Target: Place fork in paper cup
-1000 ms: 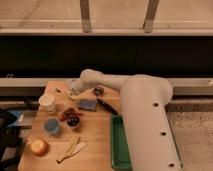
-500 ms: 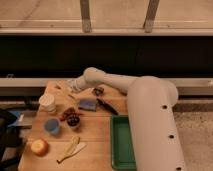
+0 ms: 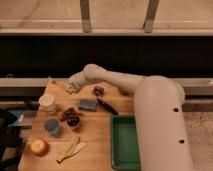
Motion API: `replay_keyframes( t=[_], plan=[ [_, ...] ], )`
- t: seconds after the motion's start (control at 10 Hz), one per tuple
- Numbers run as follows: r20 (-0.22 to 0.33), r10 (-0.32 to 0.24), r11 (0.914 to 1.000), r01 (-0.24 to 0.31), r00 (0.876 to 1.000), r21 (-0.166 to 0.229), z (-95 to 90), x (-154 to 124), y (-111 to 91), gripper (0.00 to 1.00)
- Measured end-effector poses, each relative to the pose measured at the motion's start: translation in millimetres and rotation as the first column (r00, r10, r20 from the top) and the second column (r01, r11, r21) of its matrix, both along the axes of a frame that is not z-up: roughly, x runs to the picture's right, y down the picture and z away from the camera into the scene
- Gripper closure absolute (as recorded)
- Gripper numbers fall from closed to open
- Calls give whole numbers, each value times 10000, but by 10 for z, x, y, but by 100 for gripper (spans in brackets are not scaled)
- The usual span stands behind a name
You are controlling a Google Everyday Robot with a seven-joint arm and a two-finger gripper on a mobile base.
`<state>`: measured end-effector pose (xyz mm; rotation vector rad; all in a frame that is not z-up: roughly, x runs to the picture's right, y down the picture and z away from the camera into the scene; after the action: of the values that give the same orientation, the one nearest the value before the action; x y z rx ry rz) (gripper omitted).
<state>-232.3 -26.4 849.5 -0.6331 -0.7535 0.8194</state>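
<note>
Nearest on the right, the robot's bulky white arm point(image 3: 161, 125) rises beside the desk point(image 3: 100, 131), a pale wooden top. Along the desk's front edge lie a round orange-yellow fruit point(image 3: 39, 147) at the left corner, a yellow banana with a dark tip toward the middle, and a shallow green rectangular tray point(image 3: 125, 143) at the right. Behind these a small blue cup point(image 3: 51, 126) stands just beside a cluster of dark red grapes point(image 3: 71, 116). Farther back, near the left edge, the short white paper cup point(image 3: 47, 102) stands upright, with nothing visibly in it. A flat blue-grey sponge point(image 3: 87, 105) and a thick black-handled tool point(image 3: 106, 106) lie around the middle, and a small dark object point(image 3: 98, 90) sits beyond them. At the far edge, toward the left corner, the tool point(image 3: 71, 86) hovers with its fingers closed on the thin greyish fork point(image 3: 52, 80), a faint sliver pointing toward that corner, well apart from the paper cup.
</note>
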Motion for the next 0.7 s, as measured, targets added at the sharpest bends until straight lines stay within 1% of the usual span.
replay_keyframes(
  t=[0.2,0.4,0.5,0.7],
  plan=[
    [397,-81,9994,67,9992,351,-165,-136,-52,100],
    [985,-112,9969,35,9951,783,-358,-359,-76,100],
    [1370,-145,9950,8,9905,995,-462,-509,-77,100],
    [2017,-187,9923,-66,9793,1239,-589,-710,-84,100]
  ],
)
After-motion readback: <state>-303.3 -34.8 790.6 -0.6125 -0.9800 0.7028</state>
